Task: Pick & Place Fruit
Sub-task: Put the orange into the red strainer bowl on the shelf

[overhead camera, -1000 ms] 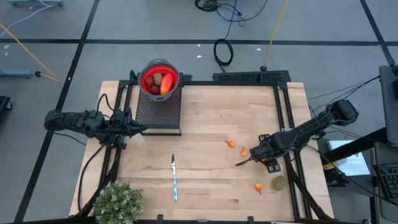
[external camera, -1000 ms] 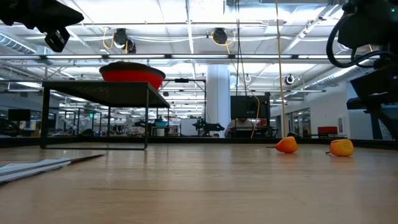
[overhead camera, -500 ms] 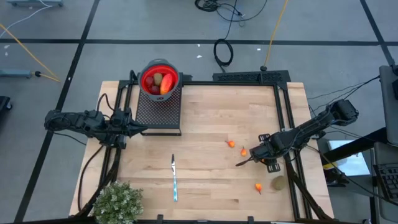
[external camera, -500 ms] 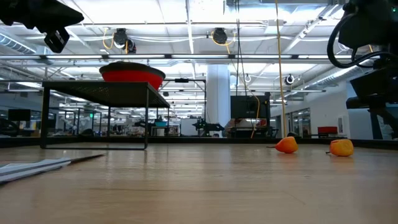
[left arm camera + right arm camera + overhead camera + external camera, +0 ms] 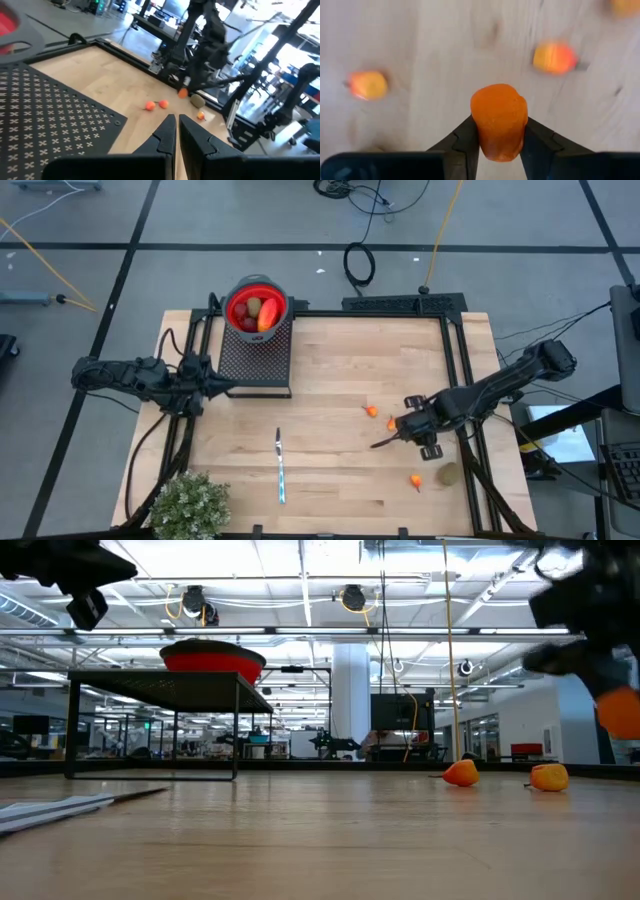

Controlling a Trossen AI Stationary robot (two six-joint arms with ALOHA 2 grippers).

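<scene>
While the right gripper [image 5: 499, 145] pinches an orange fruit piece [image 5: 499, 121] between its fingers, lifted off the table, the red bowl [image 5: 257, 308] lies far across the table, beside the waiting left gripper [image 5: 228, 388], whose fingers are pressed together. Only the right wrist view shows the pinch clearly; the high view shows the bowl already holding fruit.

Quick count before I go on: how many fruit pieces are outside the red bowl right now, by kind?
orange bits loose on the table: 3
orange bit gripped in the right gripper: 1
kiwi-like oval on the table: 1
Total: 5
</scene>
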